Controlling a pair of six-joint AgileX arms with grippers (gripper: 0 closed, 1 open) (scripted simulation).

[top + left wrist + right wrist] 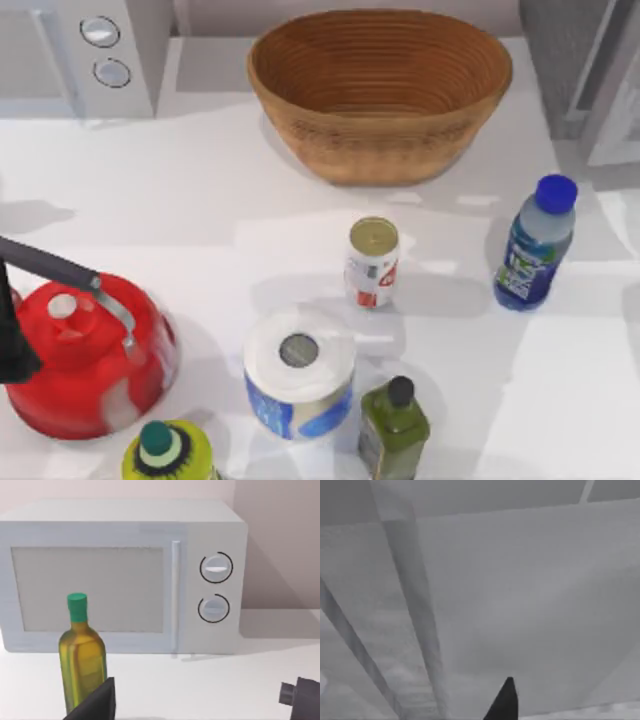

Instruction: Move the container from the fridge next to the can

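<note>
Container (535, 243) stands upright on the table (200, 200), right of the can (372, 262), apart from it; fridge (590, 80) sits beyond, farther right. You can't tell either gripper's jaw state here.

The container (537, 243) stands upright right of the can (372, 262), apparently apart.

Kitchen counter: microwave (122, 577), kettle (85, 355), fridge (590, 70).
</note>
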